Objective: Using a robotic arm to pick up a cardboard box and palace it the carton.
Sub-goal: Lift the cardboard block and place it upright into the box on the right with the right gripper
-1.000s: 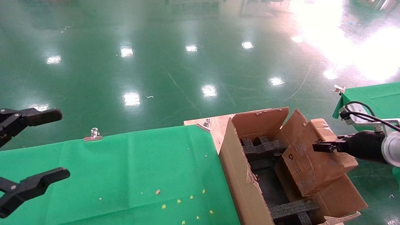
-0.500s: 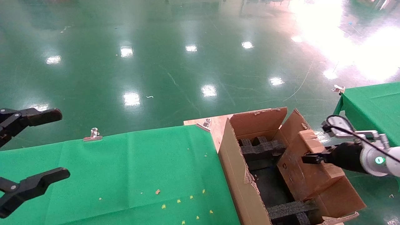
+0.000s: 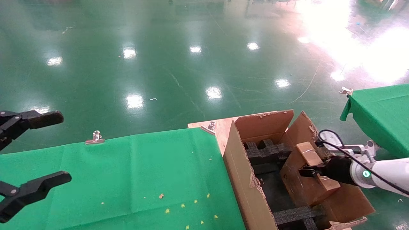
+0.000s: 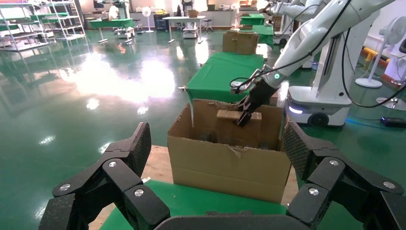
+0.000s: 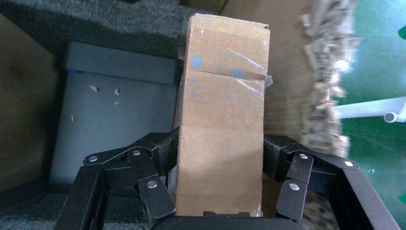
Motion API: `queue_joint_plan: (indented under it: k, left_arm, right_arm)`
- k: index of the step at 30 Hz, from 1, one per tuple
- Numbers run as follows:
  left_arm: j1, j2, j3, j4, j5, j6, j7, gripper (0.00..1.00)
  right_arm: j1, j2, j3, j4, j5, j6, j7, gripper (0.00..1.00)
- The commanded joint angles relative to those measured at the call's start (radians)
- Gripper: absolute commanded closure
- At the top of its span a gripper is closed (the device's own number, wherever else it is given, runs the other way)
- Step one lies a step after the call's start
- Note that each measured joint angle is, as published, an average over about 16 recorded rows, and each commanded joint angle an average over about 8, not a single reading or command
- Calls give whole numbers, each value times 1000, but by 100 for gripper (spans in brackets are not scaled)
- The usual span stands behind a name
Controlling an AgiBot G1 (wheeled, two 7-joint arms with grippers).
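The cardboard box (image 3: 303,183), brown with clear tape, stands tilted inside the carton (image 3: 246,188), leaning toward its right wall. My right gripper (image 3: 305,172), on the white robotic arm (image 3: 383,175) with a green light ring, is shut on the box's upper part. In the right wrist view the gripper (image 5: 220,155) clamps the box (image 5: 222,96) from both sides, above black foam (image 5: 110,110). The left wrist view shows the carton (image 4: 230,165) with the box (image 4: 227,125) held in it. My left gripper (image 3: 65,147) is open and empty over the green table's left end.
Black foam blocks (image 3: 268,150) lie in the carton, whose ragged flaps (image 3: 265,123) stand up. A green-clothed table (image 3: 134,179) with metal clips (image 3: 95,138) is left of the carton. Another green table (image 3: 383,118) is at the right. Glossy green floor lies beyond.
My right gripper has moved down and left with the box, lowering it deeper into the carton. The left gripper has not moved.
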State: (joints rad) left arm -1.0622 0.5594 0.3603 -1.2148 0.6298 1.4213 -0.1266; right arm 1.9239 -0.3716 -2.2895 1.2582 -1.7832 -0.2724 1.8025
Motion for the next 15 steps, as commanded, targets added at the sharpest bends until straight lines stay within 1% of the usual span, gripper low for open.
queue_joint_plan:
  k: [1, 9, 15]
  left_arm:
    - [0, 0, 0, 0, 0, 0, 0, 0]
    - [0, 0, 0, 0, 0, 0, 0, 0]
    - [0, 0, 0, 0, 0, 0, 0, 0]
  right_arm:
    - [-23, -15, -3, -12, -10, 19, 17, 100]
    - [-116, -60, -14, -58, -29, 70, 66, 100]
    - [-163, -87, -16, -93, -31, 90, 90, 100]
